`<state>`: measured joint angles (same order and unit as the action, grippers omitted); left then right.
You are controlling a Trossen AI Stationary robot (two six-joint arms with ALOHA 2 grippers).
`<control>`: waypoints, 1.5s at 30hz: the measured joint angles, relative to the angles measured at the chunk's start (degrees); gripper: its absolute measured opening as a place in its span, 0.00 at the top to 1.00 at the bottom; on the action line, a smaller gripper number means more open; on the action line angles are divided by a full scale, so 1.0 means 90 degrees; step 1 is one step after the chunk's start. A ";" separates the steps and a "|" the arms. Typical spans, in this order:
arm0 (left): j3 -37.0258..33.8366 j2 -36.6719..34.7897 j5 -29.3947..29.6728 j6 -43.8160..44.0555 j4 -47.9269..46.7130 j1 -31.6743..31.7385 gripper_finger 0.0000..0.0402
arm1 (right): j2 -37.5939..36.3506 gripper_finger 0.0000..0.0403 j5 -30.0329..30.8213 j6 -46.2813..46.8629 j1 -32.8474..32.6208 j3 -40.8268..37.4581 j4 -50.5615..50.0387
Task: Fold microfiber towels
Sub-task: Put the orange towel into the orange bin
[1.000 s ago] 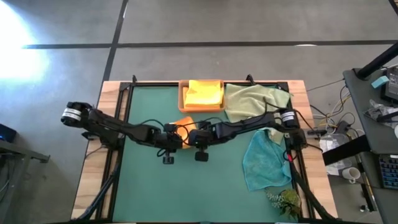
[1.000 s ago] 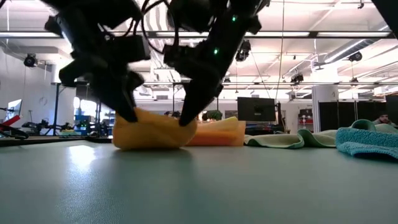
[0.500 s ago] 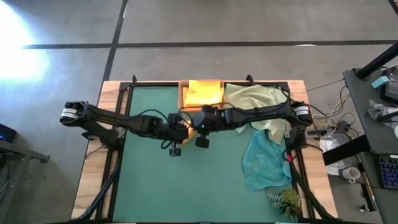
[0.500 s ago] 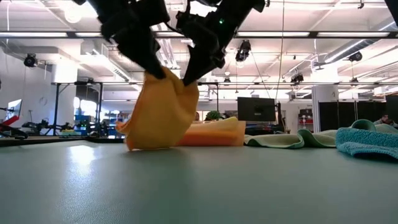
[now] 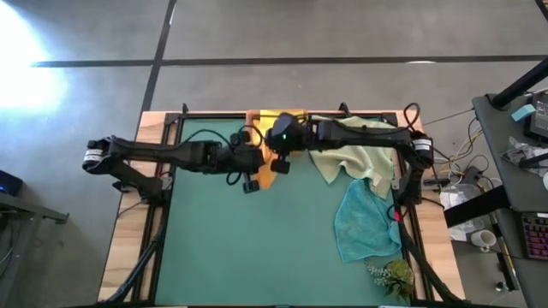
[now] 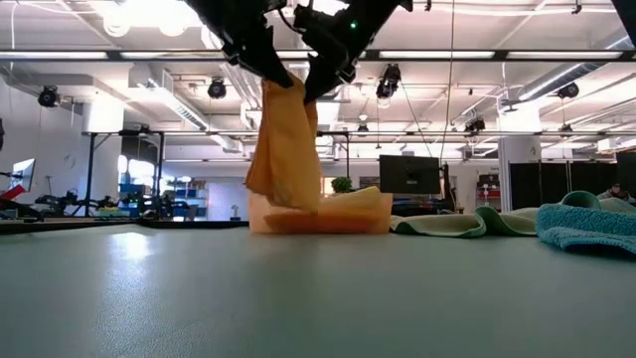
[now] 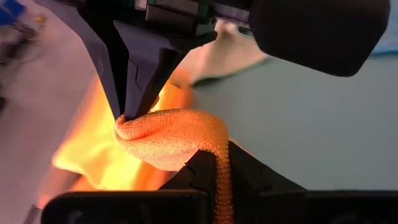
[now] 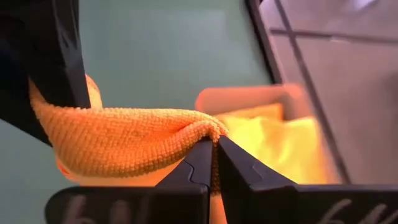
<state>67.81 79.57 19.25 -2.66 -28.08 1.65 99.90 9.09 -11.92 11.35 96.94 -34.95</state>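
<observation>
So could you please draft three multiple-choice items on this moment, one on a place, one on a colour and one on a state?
1. Where does the teal towel lie?
A. in the orange tray
B. on the right side of the green mat
C. on the floor

2. What colour is the towel held by both tools?
A. orange
B. hot pink
C. teal

3. How is that held towel?
A. spread flat on the mat
B. folded in the tray
C. lifted and hanging down

Answers:
1 B: the high view shows it on the green mat, below the pale green towel.
2 A: the orange towel is pinched by the left tool and the right tool, both shut on it.
3 C: in the low view it hangs from the tools, in front of the orange tray.
</observation>
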 joint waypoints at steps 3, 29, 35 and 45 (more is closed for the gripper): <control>0.0187 0.0000 0.0314 -0.0227 0.0002 0.0151 0.97 | 0.0018 0.98 -0.0058 -0.0362 0.0225 0.0297 -0.0008; 0.0515 0.0223 0.1085 -0.1298 0.1257 0.1966 0.97 | 0.1766 0.98 -0.3286 -0.2347 0.2429 0.2538 0.0826; 0.0515 0.0922 0.1241 -0.1311 0.1182 0.2094 0.97 | 0.2397 0.98 -0.3566 -0.2476 0.2577 0.3168 0.0652; 0.0761 0.0998 0.1762 -0.1644 0.0718 0.2280 0.97 | 0.2681 0.98 -0.3567 -0.2915 0.2719 0.3541 0.0728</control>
<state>74.66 88.55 35.11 -17.45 -21.62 22.17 124.03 -23.01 -38.15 35.82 128.81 -28.40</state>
